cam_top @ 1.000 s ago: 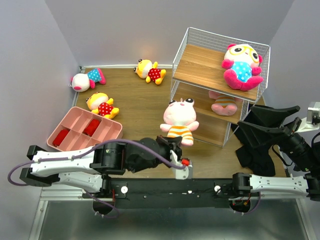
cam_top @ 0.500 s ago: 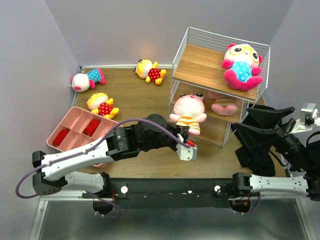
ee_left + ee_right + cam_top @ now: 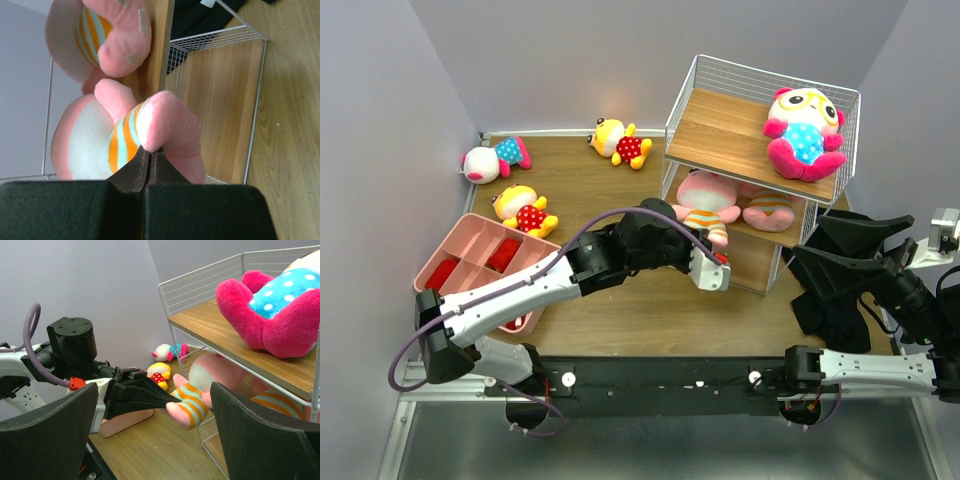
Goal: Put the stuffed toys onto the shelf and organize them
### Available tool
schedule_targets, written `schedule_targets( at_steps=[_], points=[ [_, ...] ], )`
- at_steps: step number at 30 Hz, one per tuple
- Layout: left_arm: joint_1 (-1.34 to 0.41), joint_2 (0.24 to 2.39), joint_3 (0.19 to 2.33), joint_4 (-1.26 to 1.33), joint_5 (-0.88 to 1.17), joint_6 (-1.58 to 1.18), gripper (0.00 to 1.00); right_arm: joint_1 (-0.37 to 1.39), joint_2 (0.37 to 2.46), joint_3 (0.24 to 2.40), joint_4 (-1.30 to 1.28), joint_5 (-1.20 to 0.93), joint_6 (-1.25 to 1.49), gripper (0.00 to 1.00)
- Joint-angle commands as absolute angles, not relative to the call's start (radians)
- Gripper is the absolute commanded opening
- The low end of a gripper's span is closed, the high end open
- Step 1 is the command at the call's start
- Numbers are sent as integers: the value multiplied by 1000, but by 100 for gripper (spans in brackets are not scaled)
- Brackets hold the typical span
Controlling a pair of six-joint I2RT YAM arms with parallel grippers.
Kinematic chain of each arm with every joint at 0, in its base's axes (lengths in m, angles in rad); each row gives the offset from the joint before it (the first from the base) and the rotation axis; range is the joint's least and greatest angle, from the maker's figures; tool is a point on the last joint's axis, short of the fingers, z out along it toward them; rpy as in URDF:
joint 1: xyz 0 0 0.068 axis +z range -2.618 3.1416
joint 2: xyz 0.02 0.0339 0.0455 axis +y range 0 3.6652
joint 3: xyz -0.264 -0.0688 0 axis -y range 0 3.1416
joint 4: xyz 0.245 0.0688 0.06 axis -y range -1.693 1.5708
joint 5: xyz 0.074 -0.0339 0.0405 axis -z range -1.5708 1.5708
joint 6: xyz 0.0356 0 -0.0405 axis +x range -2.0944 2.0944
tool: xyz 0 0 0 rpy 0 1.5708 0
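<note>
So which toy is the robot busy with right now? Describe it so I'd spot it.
Find the white wire shelf with wooden boards. At its middle level are two pink pigs with orange stripes. It's the pig at the edge, one limb pinched in the left pincer; the other pig lies free beside it.

Left pig (image 3: 705, 203): pink, with orange/teal/white stripes and a pale cream patch. Right pig (image 3: 770, 210): same pink, same stripes, tan patches on its foot. Top-tier toy (image 3: 805, 128): white-yellow face, hot-pink limbs, blue belly with white dots. Table twin (image 3: 492, 160): white face, pink limbs, blue dotted belly. Yellow toys (image 3: 620, 142) and (image 3: 525, 212): red outfits, white dots. Shelf (image 3: 730, 130): light wood boards, white wire. Tray (image 3: 535, 262): pink, with red pieces (image 3: 442, 273) inside. Table (image 3: 590, 200): brown wood grain. Left arm (image 3: 510, 305): white and black, with a purple cable (image 3: 26, 327). Left gripper (image 3: 149, 151): black.
</note>
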State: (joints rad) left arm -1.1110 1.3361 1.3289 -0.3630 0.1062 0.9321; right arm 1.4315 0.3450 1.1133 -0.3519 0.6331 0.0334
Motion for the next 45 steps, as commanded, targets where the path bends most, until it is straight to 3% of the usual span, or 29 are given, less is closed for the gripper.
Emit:
schedule_targets(
  at_steps=[1, 22, 24, 26, 38, 41, 45],
  points=[
    [-1074, 1364, 1379, -325, 137, 991, 0, 1434, 321, 1091, -336, 615, 37, 100],
    [-1019, 1493, 1404, -209, 58, 1141, 1, 1434, 272, 1057, -325, 632, 26, 100],
    [-1015, 1493, 1391, -190, 46, 1144, 10, 1434, 265, 1054, -324, 632, 26, 100],
    [-1015, 1491, 1376, -178, 35, 1146, 25, 1436, 259, 1052, -325, 632, 26, 100],
    [-1014, 1470, 1319, -92, -17, 1164, 49, 1434, 241, 1046, -325, 627, 40, 100],
    [-1014, 1457, 1313, -69, -25, 1164, 58, 1436, 242, 1045, -327, 630, 38, 100],
    [-1017, 1442, 1304, -49, -28, 1157, 78, 1434, 247, 1048, -327, 640, 38, 100]
  ],
)
